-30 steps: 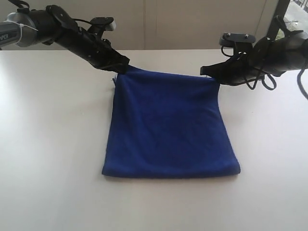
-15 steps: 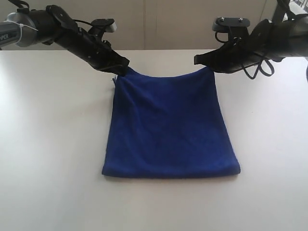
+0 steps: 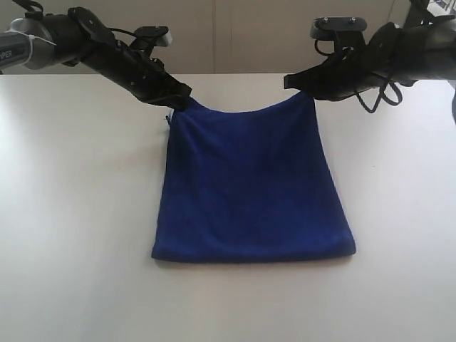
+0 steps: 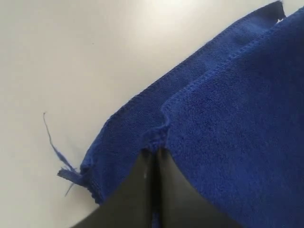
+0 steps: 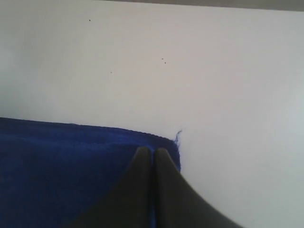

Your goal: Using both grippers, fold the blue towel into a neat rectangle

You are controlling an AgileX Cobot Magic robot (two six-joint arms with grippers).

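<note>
While the blue towel (image 3: 249, 185) lies folded near the middle of the white bench (image 3: 78, 214), we see its near edge resting flat and its two far corners pinched. The left jaws, at the tip of the left arm (image 3: 121, 60), are clamped tight on the far left corner. In the left wrist view the black fingers (image 4: 128, 194) meet with the cloth caught between their tips. Two layers of towel (image 4: 228, 118) show there, their stitched hems running side by side. A loose thread (image 4: 53, 142) trails from the frayed corner over the bench.

The right jaws, at the end of the right arm (image 3: 370, 64), are likewise closed on the far right corner. In the right wrist view its fingers (image 5: 137, 190) press together over the towel's edge (image 5: 61, 180), and a tiny thread (image 5: 178, 135) sticks out at the corner. Between the two grips the far edge dips in a shallow curve.
</note>
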